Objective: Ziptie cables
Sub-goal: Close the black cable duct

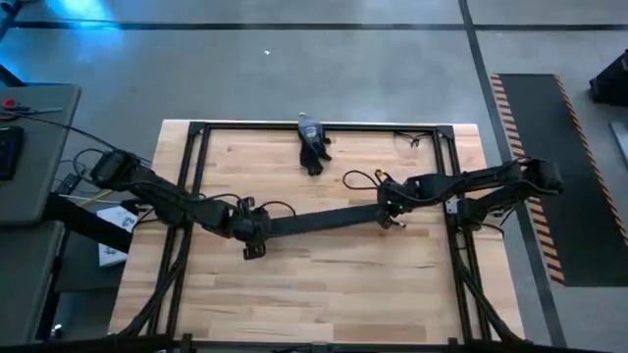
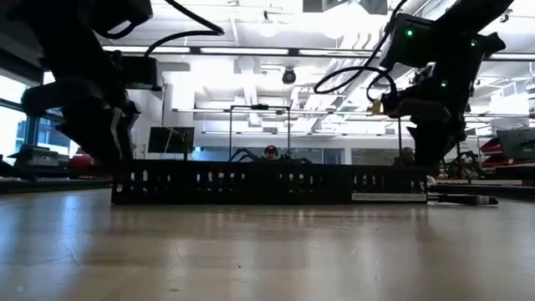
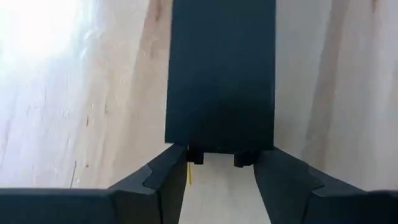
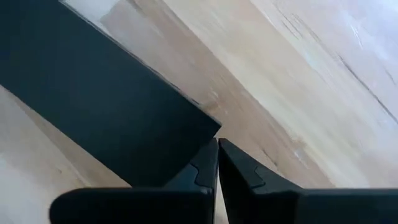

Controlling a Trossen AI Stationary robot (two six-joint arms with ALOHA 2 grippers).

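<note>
Straddling one end of the long black duct, my left gripper stands open. My right gripper, closed and empty, touches the other end. A thin yellow cable shows between my left gripper's fingers; being thin and floppy, cables would need gathering mid-bundle.

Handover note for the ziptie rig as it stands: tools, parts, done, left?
Left tool: open, low over the table, fingers flanking the left end of the black duct.
Right tool: shut, at the duct's right end.
Duct lies across the middle of the table, between both tools; its comb edge shows in the low view.
Cables: a thin yellow one shows between the left tool's fingers. A dark glove-like item sits at the far edge.
Done: no ziptie visible anywhere.
Left: gather the cables, bundle, tie.
</note>
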